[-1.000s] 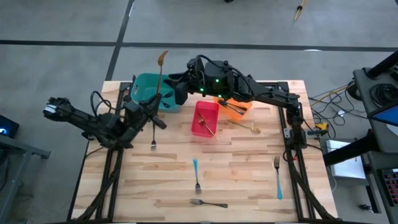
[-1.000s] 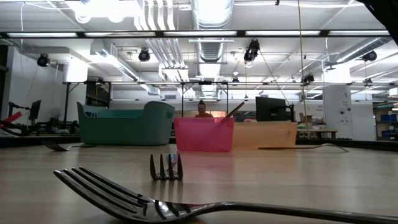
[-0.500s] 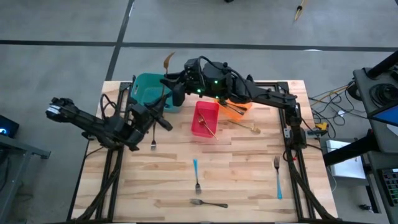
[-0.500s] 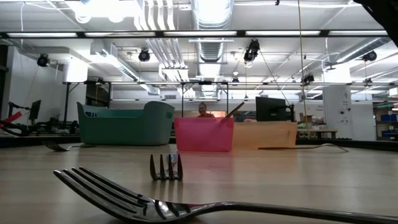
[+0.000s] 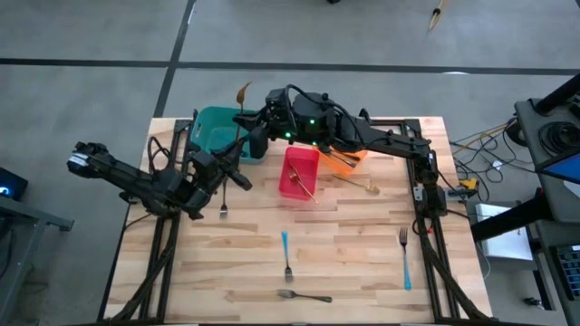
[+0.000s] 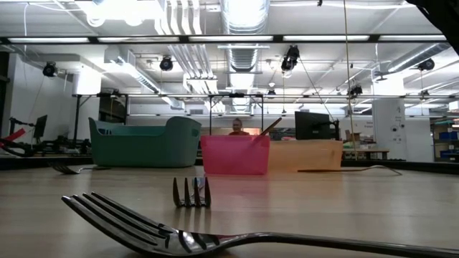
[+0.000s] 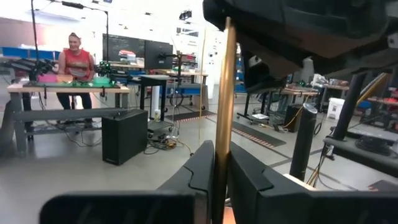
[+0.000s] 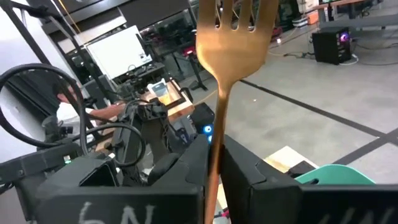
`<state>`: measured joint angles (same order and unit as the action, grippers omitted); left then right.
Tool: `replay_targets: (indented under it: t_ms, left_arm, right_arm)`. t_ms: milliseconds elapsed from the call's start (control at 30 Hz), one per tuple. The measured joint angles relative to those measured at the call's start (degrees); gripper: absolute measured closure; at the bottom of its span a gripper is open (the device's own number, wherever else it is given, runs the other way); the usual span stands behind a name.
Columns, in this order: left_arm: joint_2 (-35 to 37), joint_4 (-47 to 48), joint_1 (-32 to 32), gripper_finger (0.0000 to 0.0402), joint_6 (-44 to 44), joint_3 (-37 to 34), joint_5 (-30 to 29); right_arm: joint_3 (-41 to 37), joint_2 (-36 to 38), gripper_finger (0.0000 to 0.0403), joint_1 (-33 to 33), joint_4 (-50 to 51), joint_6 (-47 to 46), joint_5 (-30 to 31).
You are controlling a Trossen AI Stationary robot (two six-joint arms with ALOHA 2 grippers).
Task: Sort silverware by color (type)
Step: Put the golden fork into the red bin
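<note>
A gold fork (image 5: pixel 241 101) from the silverware stands nearly upright above the table's far left, its tines (image 8: pixel 235 22) on top. My left gripper (image 5: pixel 228 166) is shut on its lower handle. My right gripper (image 5: pixel 247 123) is shut on it higher up, over the teal bin (image 5: pixel 216 134). Other forks lie flat on the wood: a silver one (image 5: pixel 223 205), two blue-handled ones (image 5: pixel 285 254) (image 5: pixel 404 258), a dark one (image 5: pixel 304 294) and a gold one (image 5: pixel 359 182). Another gold fork leans in the red bin (image 5: pixel 297 172). My left gripper pinches the lower part of the fork's handle (image 7: pixel 219 158) between its two fingers, coming roughly level from the table's left, fingers across the handle. The fork rises upright from them, clear of the table. My right gripper pinches the handle's upper part (image 8: pixel 216 152), below the head, between its two fingers, coming level from the table's right. The head stands above the fingers.
The teal, red and orange (image 5: pixel 344 156) bins stand in a row along the far side. In the low view the dark fork (image 6: pixel 179 233) lies close in front, with the tines of a blue-handled one (image 6: pixel 191 192) behind it. A person shows in the room beyond.
My right gripper has shut on the upper handle of the gold fork, which my left gripper keeps holding. The fork's head has tipped slightly toward the right gripper. The forks on the table have not moved.
</note>
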<state>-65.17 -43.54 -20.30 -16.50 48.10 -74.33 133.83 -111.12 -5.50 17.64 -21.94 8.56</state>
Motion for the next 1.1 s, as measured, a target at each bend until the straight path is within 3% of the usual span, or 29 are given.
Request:
replay_targets:
  t_ms: [700,867,1100]
  left_arm:
    - [3.8,1.4,-0.7,0.0212,3.6,0.0,-0.2]
    - [6.1,2.5,-0.7,0.0186,-0.4,0.0,-0.2]
    - [12.1,7.7,2.4,0.0183,-4.0,0.0,-0.2]
  right_arm:
    - [0.0,1.7,0.039,-2.7,5.3,-0.8,-0.5]
    - [0.0,2.7,0.039,-7.8,12.4,-6.8,-6.1]
    - [0.0,1.8,0.039,-15.9,30.4,-14.1,-17.3]
